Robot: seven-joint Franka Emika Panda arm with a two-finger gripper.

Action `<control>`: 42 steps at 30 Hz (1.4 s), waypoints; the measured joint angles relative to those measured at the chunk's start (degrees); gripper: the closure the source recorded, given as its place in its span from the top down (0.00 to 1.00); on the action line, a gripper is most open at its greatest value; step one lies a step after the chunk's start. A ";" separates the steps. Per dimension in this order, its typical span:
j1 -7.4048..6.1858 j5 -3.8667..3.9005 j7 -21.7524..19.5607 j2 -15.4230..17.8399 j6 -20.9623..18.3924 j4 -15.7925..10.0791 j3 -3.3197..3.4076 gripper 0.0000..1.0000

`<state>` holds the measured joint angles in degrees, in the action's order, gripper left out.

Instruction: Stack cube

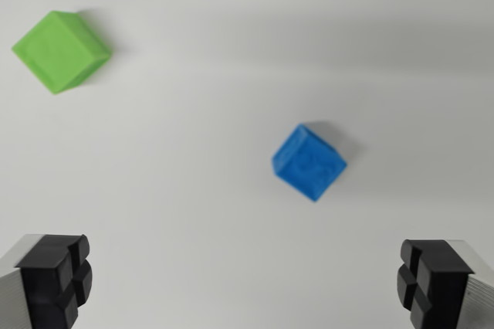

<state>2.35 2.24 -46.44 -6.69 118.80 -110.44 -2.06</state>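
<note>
A blue cube [309,162] sits on a plain white table [193,190], a little to the wrist view's right of centre and about halfway down the frame. It is turned so that one corner points toward the bottom of the picture, and it casts a soft shadow up and to the wrist view's right. Its surface looks slightly rough, though the picture is a bit blurred.

A green cube [61,51] rests on the same table in the upper corner at the wrist view's left, well apart from the blue one. It is also turned at an angle, with its top face and one darker side face showing. It appears somewhat larger in the frame than the blue cube.

The pincer [243,283] hangs above the table with its two fingers spread wide apart and nothing held between them. One black fingertip [58,279] shows at the bottom corner on the wrist view's left, the other at the bottom corner on the wrist view's right, each mounted on a grey body. Both cubes lie beyond the fingertips, touching neither.
</note>
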 joint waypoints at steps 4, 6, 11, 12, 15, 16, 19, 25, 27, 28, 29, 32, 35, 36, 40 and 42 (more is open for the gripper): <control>-0.22 0.00 0.64 -0.56 0.80 -0.26 -0.18 1.00; -0.31 0.00 0.88 -0.77 1.12 -0.40 -0.26 1.00; -0.70 0.00 1.78 -1.52 2.14 -0.74 -0.49 1.00; -0.79 0.00 1.96 -1.70 2.39 -0.79 -0.54 1.00; -1.05 0.00 2.59 -2.32 3.11 -0.95 -0.71 1.00; -1.14 0.00 2.80 -2.53 3.37 -1.02 -0.75 1.00; -1.41 0.00 3.46 -3.11 4.08 -1.27 -0.90 1.00; -1.91 0.00 4.76 -4.38 5.60 -1.60 -1.25 1.00; -2.14 0.00 5.29 -4.92 6.15 -1.66 -1.38 1.00; -2.25 0.00 5.56 -5.23 6.44 -1.68 -1.45 1.00; -2.32 0.00 5.72 -5.39 6.60 -1.70 -1.48 1.00; -2.67 0.00 6.56 -6.36 7.58 -1.79 -1.70 1.00; -3.00 0.03 7.39 -7.28 8.44 -1.84 -1.91 1.00; -3.13 0.06 7.66 -7.59 8.73 -1.84 -1.97 1.00; -3.55 0.22 8.69 -8.75 9.84 -1.84 -2.20 1.00; -3.83 0.30 9.28 -9.45 10.47 -1.84 -2.32 1.00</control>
<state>-1.48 2.53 -37.17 -16.14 129.27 -112.27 -4.37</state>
